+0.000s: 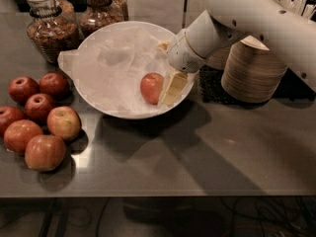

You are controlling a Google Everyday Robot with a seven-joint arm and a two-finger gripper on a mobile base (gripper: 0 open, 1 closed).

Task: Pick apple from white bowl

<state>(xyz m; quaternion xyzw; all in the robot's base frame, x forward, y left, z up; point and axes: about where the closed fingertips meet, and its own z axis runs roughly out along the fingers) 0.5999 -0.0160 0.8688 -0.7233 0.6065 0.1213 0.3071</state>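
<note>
The light orange-red apple (151, 87) lies in the wide white bowl (98, 100) on its crumpled paper liner, right of centre. My gripper (168, 67) is over the bowl's right rim, on the end of the white arm that comes in from the upper right. It is open. One yellowish finger (174, 87) stands right beside the apple on its right side. The other finger (163, 46) is higher up near the far rim, apart from the apple. The apple is not between them.
Several darker red apples (37, 125) lie loose on the grey table at the left. Two glass jars (49, 26) stand behind the bowl. A stack of beige disposable bowls (252, 70) stands on a black mat at the right, under the arm.
</note>
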